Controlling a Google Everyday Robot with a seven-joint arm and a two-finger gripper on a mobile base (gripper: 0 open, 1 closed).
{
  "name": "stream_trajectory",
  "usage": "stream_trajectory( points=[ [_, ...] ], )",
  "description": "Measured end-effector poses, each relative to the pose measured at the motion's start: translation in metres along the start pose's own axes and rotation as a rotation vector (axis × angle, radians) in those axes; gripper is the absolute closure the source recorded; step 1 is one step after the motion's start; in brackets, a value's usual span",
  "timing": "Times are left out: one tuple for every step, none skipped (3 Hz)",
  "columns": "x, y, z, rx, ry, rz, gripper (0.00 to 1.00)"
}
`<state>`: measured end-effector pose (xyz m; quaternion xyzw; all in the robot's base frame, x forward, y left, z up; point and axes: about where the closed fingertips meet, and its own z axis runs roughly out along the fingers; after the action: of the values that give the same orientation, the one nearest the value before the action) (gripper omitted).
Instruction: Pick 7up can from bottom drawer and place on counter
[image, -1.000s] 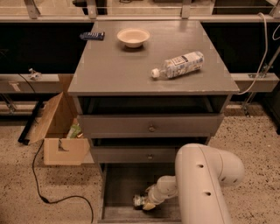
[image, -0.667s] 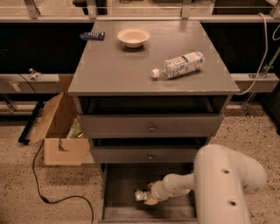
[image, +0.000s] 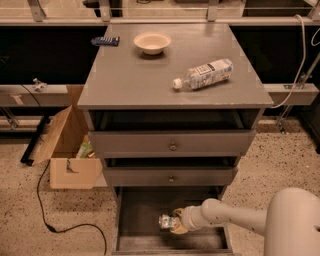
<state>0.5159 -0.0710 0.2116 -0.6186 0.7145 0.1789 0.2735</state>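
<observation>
Gripper (image: 176, 226) sits low inside the open bottom drawer (image: 145, 240), touching the 7up can (image: 165, 221) from the can's right. It has clamped the can. With a weak hold, the can may slip and drop back into the drawer. Lifted straight up, it could strike the middle drawer (image: 170, 176) overhead. On the counter (image: 130, 85), a clear plastic bottle (image: 204, 75) lies on its side near the right edge and could roll if bumped. No writing on the can or the bottle label is legible.
</observation>
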Motion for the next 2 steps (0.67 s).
stream_trajectory(
  points=[
    [-0.009, 0.002, -0.006, 0.000, 0.007, -0.007, 1.00],
    [-0.052, 0.018, -0.055, 0.009, 0.021, -0.059, 1.00]
  ],
)
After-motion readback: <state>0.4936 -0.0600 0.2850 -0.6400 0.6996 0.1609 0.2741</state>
